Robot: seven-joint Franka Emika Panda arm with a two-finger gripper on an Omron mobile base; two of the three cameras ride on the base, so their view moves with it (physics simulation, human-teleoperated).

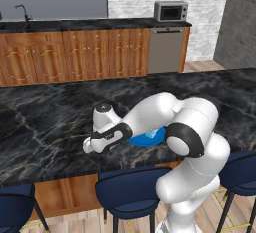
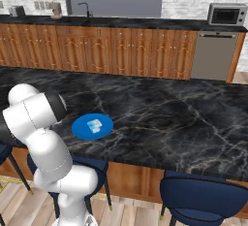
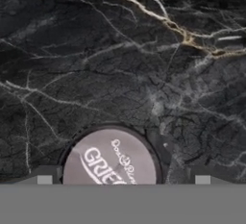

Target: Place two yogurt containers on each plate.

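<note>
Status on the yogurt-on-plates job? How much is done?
Done: the plain blue round plate carries two pale-topped yogurt cups. In hand: the claw is open astride a third yogurt cup with a printed whitish lid on the black marble counter, not visibly lifted. Left: placing it and another.

The arm (image 1: 200, 142) is glossy white, built of fat rounded segments joined by dark grey to black rings. Its wrist link carries a black band, and the hand (image 1: 92, 144) is a white block with grey trim.
</note>
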